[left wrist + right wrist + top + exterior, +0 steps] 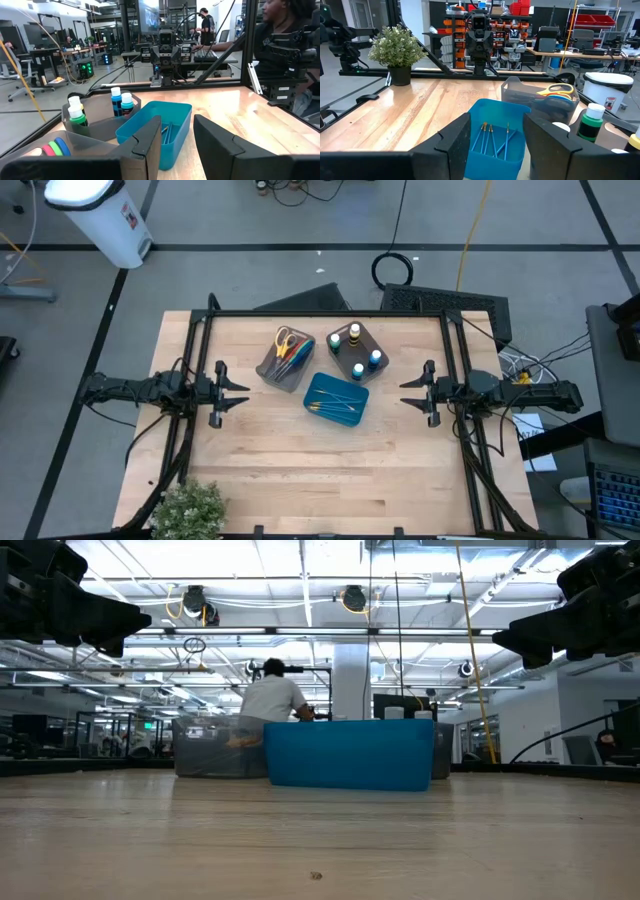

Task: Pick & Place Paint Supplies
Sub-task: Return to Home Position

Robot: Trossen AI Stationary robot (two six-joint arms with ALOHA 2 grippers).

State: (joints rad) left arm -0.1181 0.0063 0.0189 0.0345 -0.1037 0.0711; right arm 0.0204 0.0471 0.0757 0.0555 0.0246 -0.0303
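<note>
Left gripper [244, 393]: fingers apart, holding nothing, drawn back at its own table edge.
Right gripper [404, 393]: fingers apart, empty, facing the left one.
Brushes [492, 137]: between my two grippers, lying in the tray [309, 394].
Scissors [287, 343]: nearer the left gripper, in a bin [275, 372].
Bottles [354, 333]: nearer the right gripper, in the second bin [102, 131].
Progress: every supply I see is binned; I judge only parking remains.
</note>
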